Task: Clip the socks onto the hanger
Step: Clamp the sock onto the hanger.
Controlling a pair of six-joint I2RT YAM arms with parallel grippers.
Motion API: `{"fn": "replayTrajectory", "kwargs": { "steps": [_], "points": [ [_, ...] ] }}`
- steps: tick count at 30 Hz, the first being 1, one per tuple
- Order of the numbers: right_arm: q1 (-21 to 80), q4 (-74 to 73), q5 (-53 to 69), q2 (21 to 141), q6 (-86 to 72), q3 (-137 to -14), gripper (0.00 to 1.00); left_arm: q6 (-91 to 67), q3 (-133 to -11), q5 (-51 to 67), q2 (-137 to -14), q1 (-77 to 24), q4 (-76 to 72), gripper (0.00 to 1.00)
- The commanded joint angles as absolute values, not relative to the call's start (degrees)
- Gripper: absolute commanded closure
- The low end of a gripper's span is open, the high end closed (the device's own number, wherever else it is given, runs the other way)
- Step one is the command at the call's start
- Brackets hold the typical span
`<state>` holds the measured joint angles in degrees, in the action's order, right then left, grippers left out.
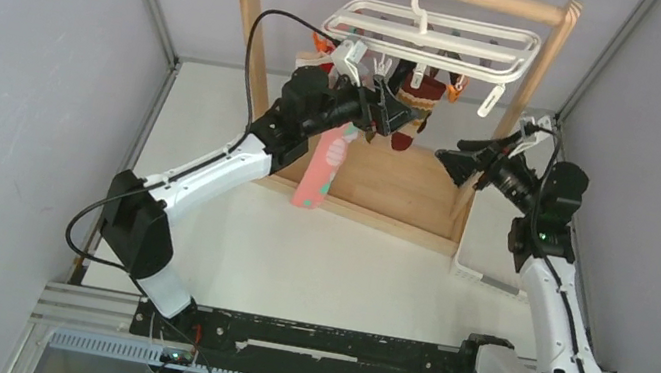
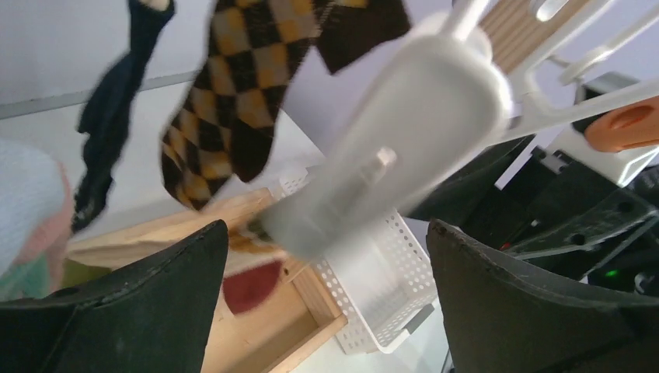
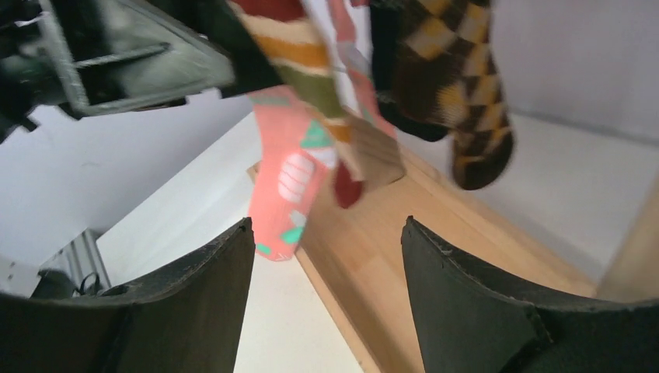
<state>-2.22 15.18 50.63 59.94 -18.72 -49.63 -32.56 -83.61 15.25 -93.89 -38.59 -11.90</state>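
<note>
The white hanger (image 1: 433,33) hangs by its hook from the wooden rack's top bar. Several socks hang from its clips: a pink sock with teal dots (image 1: 322,170), a striped sock (image 1: 414,107), a brown-yellow checked sock (image 2: 233,101) and a dark sock (image 2: 109,116). My left gripper (image 1: 387,115) is open just under the hanger, and a blurred white clip (image 2: 388,148) hangs between its fingers (image 2: 155,303). My right gripper (image 1: 447,161) is open and empty, to the right of the socks and facing them. The pink sock (image 3: 287,179), striped sock (image 3: 299,62) and checked sock (image 3: 458,93) show beyond it.
The tall wooden rack (image 1: 251,1) stands on a wooden base (image 1: 396,193) at the back. A white perforated basket (image 1: 489,244) sits to the right of the base, also in the left wrist view (image 2: 381,287). An orange clip (image 2: 625,124) hangs near the right arm. Grey walls enclose the table.
</note>
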Motion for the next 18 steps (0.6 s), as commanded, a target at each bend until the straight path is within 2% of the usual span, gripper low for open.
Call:
{"fn": "replayTrajectory", "kwargs": {
  "steps": [1,2,4,11,18],
  "points": [
    [-2.4,16.3,38.7,56.8,-20.4,-43.1,0.25,-32.2,-80.4,12.6,-90.4,-38.5,-16.2,0.09],
    [-2.3,15.6,37.3,56.3,-21.2,-41.7,0.24,-32.6,-79.4,12.6,-90.3,-38.7,-16.5,0.12],
    [-1.6,14.5,33.4,55.1,-22.5,-39.0,0.24,-33.1,-76.5,11.4,-89.6,-39.0,-17.9,0.12],
    [4.5,9.3,9.7,48.8,-21.8,-30.2,0.25,-32.6,-66.1,1.8,-85.1,-40.6,-17.3,0.02],
    [5.0,4.2,5.6,46.2,-22.5,-27.6,0.25,-34.4,-56.5,-5.8,-81.0,-40.7,-18.5,0.01]
  ]
}}
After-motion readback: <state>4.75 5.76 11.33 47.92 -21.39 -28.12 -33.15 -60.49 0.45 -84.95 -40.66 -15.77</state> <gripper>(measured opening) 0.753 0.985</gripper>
